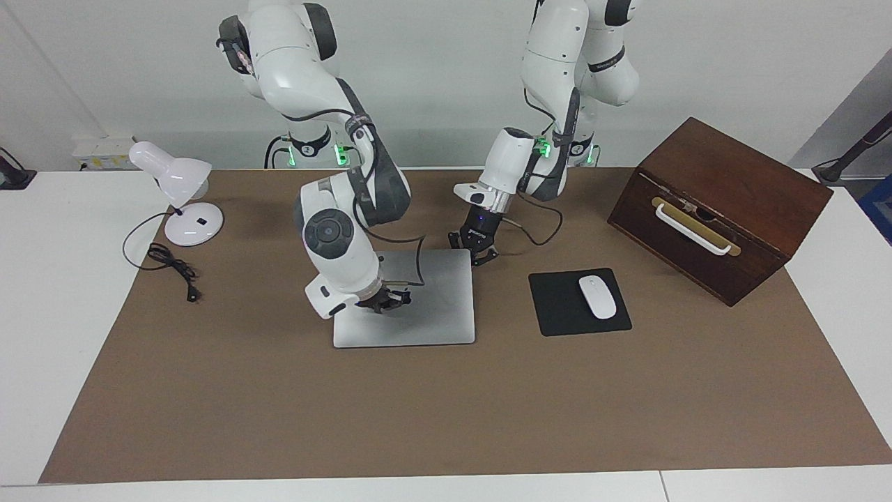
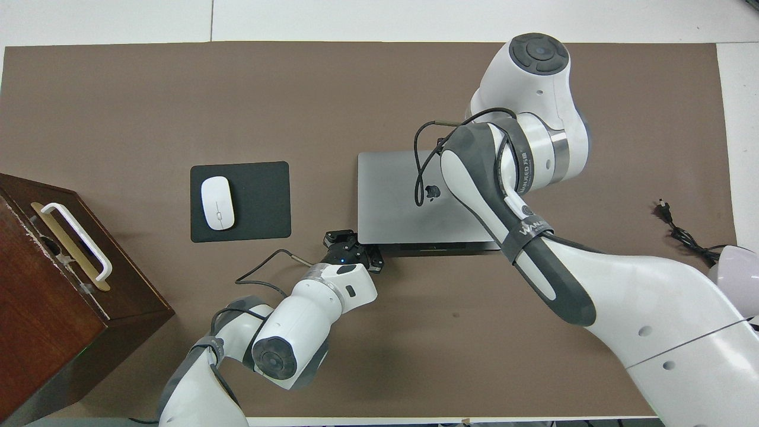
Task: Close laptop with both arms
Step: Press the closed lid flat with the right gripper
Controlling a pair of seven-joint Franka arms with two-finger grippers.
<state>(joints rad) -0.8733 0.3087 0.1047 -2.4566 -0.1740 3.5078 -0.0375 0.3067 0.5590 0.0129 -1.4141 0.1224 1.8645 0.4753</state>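
The laptop [image 1: 411, 300] lies slightly open on the brown mat [image 1: 446, 411] that covers the middle of the bench [image 1: 42, 279], its silver lid up; in the overhead view the dark apple logo [image 2: 432, 191] shows just beside the right arm's forearm, which covers the lid's end toward the right arm's end of the bench. The right claw [image 1: 387, 300] sits low over the lid, and whether it touches the metal cannot be told; its wrist housing hides most of it in the facing view, the overhead view hides it wholly under the arm, and whether its fingers are spread or pressed together cannot be told. The left claw [image 1: 478, 249] hangs at the laptop's corner nearest the left arm's base, its fingers spread and pinching nothing; contact with the corner cannot be made out. Beside the laptop, toward the left arm's end, a white mouse [image 1: 598, 297] rests on a black mouse pad [image 1: 557, 307], with a brown wooden box [image 1: 725, 202] well apart from the laptop at that end. Toward the right arm's end stand a white desk lamp [image 1: 178, 195] and its black cord [image 1: 171, 265]; the overhead view cuts off most of the lamp.
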